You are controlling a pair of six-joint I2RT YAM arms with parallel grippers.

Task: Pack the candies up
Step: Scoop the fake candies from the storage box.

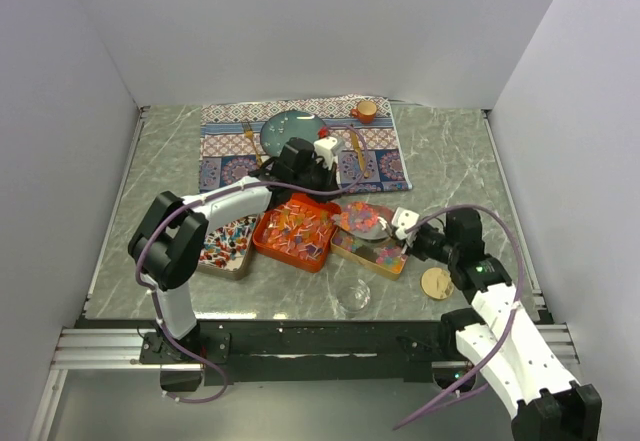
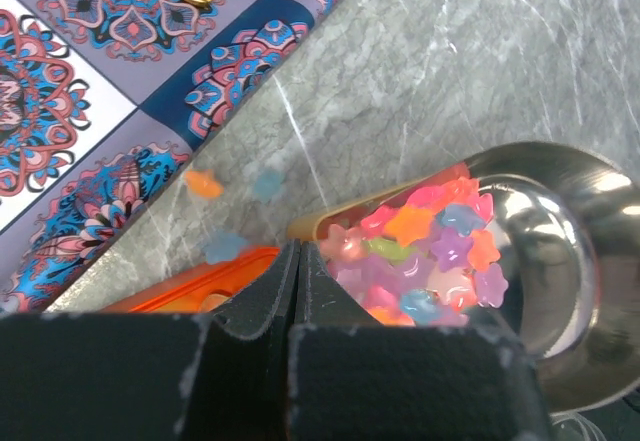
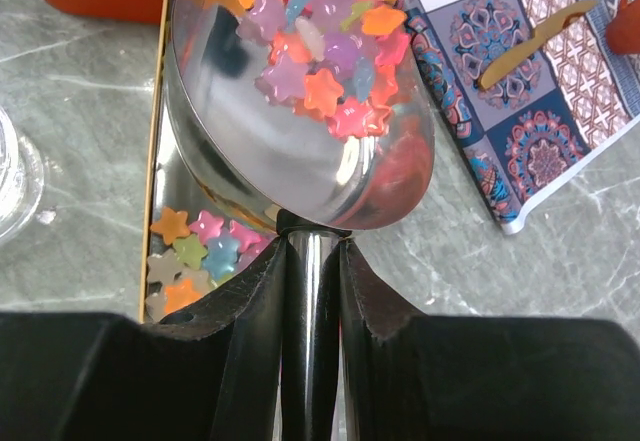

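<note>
Pastel star candies point(image 3: 318, 46) fill the silver scoop point(image 3: 290, 161), which hangs tilted over a gold-rimmed metal tray point(image 3: 165, 161) holding more stars point(image 3: 200, 256). My right gripper point(image 3: 311, 261) is shut on the scoop's handle; from above it point(image 1: 398, 226) sits right of the scoop point(image 1: 365, 219). My left gripper point(image 2: 298, 253) is shut on nothing, hovering by the far edge of the orange tray point(image 1: 297, 233) of orange-red candies, close to the scoop's candies point(image 2: 430, 251). A metal tray point(image 1: 228, 244) at the left holds red-white-blue candies. Three loose candies point(image 2: 203, 183) lie on the marble.
A patterned placemat point(image 1: 300, 141) at the back carries a blue plate point(image 1: 285, 126), gold-coloured cutlery point(image 1: 357, 149) and an orange cup point(image 1: 366, 111). A small glass jar point(image 1: 353, 296) and a round wooden lid point(image 1: 436, 282) sit near the front edge.
</note>
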